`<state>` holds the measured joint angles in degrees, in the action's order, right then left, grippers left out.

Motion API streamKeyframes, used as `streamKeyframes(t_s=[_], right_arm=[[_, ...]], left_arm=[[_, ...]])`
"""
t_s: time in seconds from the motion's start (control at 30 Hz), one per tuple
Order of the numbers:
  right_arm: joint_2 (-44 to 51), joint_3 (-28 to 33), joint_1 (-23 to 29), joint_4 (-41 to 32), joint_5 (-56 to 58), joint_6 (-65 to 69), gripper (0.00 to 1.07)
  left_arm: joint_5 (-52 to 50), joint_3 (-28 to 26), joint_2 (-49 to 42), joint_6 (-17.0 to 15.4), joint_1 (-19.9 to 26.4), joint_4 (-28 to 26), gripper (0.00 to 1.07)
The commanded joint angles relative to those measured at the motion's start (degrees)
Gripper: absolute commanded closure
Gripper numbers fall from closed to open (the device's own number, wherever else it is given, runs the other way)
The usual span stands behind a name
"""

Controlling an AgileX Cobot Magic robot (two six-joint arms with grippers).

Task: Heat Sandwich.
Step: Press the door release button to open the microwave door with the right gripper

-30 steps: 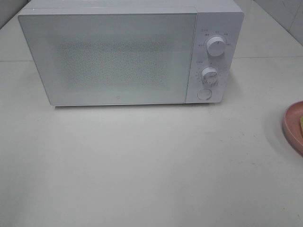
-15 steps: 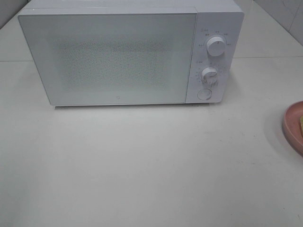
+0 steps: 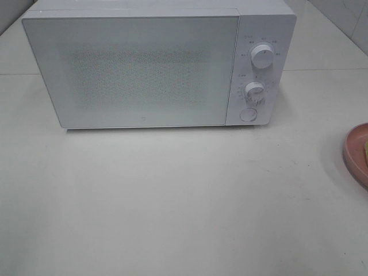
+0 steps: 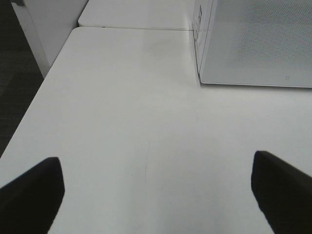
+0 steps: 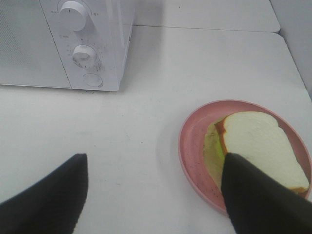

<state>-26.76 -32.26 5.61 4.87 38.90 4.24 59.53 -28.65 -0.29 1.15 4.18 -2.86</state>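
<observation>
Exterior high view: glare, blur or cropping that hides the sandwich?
Exterior high: soft even light, no glare; pink plate cut by the frame edge, sandwich a sliver. Right wrist: sandwich sharp, blurred gripper finger covers its corner. Left wrist: microwave door grainy.

High view: pink plate (image 3: 355, 154) cut by the right edge, sandwich (image 3: 365, 150) just a yellow-green sliver there, shape can't be told. microwave (image 3: 155, 69) top cropped by the upper edge, print around its dials (image 3: 263, 56) too small to read. Left wrist view: left gripper (image 4: 156, 195) shows only its dark tips, rest out of frame; microwave mostly cut off. Right wrist view: right gripper (image 5: 153, 195) has one finger (image 5: 258, 200) covering a corner of sandwich and some plate rim; microwave partly out of frame
</observation>
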Motion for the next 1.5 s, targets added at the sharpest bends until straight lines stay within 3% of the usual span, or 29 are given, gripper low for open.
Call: streamKeyframes(t_s=[0.03, 0.63, 1.1, 1.33, 1.5], right_arm=[[-2.64, -0.40, -0.29, 0.34, -3.44, -0.23, 0.34], [-26.76, -0.40, -0.29, 0.34, -29.91, -0.23, 0.34], [-39.08, -0.23, -0.29, 1.72, -46.75, -0.17, 0.34], [-42.91, 5.90, -0.17, 1.03, -65.49, -1.55, 0.34], [-46.01, 10.71, -0.17, -3.50, -77.01, -5.44, 0.34]], left_arm=[[-0.17, 0.23, -1.43, -0.11, 0.17, -0.34, 0.09], [-0.17, 0.23, -1.43, -0.11, 0.17, -0.34, 0.09], [-0.17, 0.23, -1.43, -0.11, 0.17, -0.34, 0.09], [-0.17, 0.23, -1.43, -0.11, 0.17, -0.34, 0.09], [-0.17, 0.23, -1.43, -0.11, 0.17, -0.34, 0.09]])
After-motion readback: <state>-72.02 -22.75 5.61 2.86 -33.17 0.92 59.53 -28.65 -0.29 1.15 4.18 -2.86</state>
